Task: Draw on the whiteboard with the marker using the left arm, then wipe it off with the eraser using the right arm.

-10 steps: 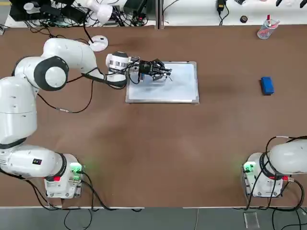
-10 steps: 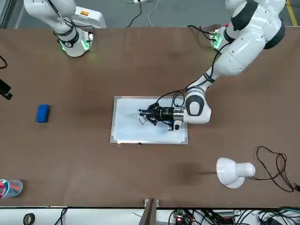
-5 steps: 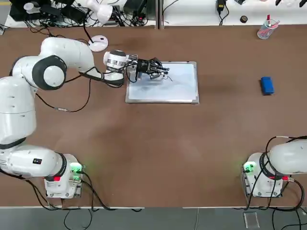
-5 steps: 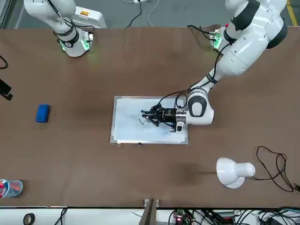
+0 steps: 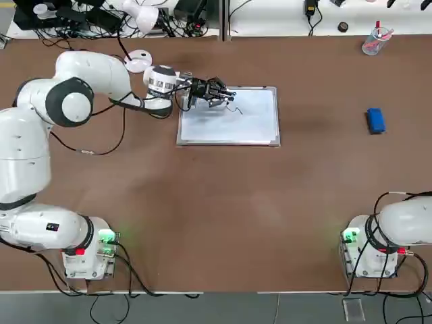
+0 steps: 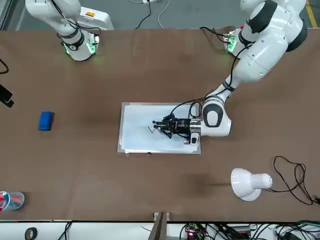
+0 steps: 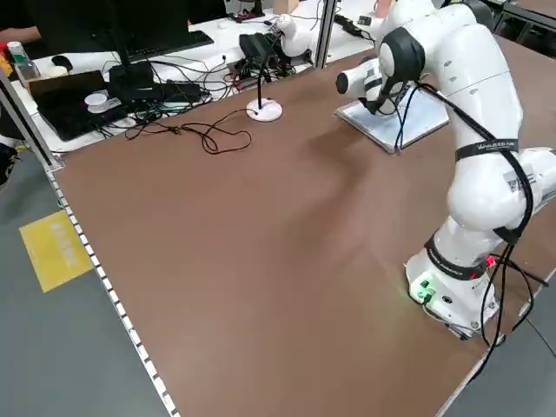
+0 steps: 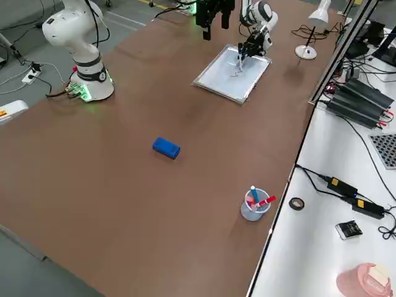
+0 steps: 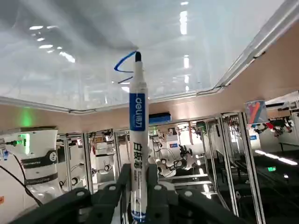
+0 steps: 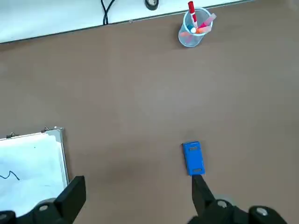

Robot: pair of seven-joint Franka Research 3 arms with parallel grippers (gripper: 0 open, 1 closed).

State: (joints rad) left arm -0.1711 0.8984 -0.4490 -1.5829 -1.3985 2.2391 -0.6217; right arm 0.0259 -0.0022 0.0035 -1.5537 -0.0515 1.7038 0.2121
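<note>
Board: whiteboard point(image 5: 250, 121) lies flat mid-table toward the far edge, long axis across the table; bare brown table point(image 5: 223, 216) lies open on every side.
Marker: marker point(image 9: 137, 135) pinched at its lower barrel by the left gripper point(image 5: 226, 101), fingers clamped; long axis runs across the gripper's line, dark tip on the board at a short drawn squiggle point(image 5: 234, 109).
Label: blue band on the barrel reads "deli", printed characters below it.
Eraser: eraser point(image 5: 376, 120) alone on the table, well apart from the board, at the robot's right.
Right gripper: right gripper point(image 10: 135, 200) parked high over the table, fingers spread, holding nothing.
Edge items: cup point(image 5: 373, 40) of pens at the far right edge; lamp point(image 6: 248, 183) beside the board's left end.
</note>
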